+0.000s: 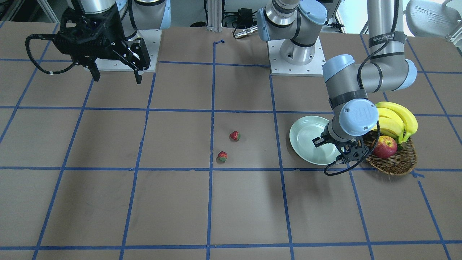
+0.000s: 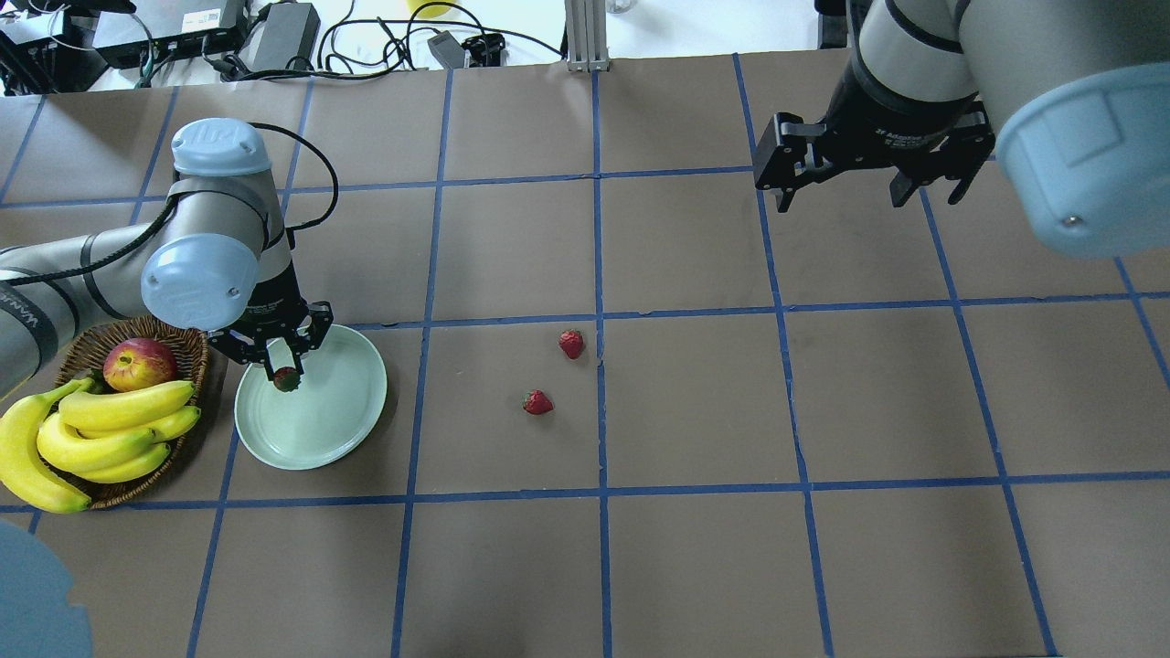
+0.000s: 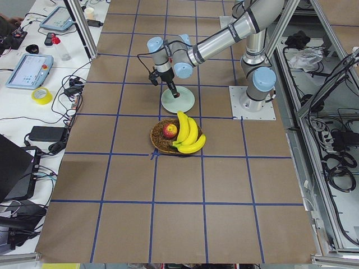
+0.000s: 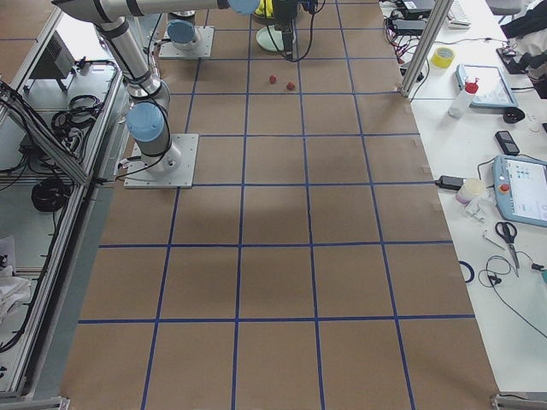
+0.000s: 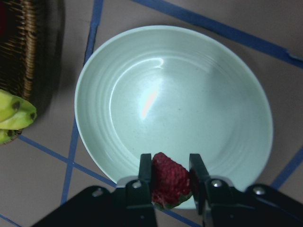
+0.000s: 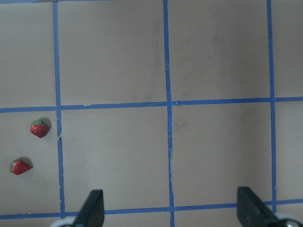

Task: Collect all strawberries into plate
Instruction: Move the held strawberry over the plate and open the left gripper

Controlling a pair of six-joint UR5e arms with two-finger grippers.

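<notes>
left gripper (image 5: 170,164) clenched on small red strawberry (image 5: 168,185) over pale mint-green round plate (image 5: 189,85), berry hidden in front-facing view | right gripper (image 6: 170,210) released, two loose strawberries (image 6: 39,128) on brown surface (image 6: 213,56)

Overhead camera peers forward and down over the table (image 2: 695,548); the front one faces back, steeply. Side cameras sight along it from either end. Wrist cameras hang close, looking down. Overhead, front and left wrist share the plate (image 2: 338,420).
</notes>
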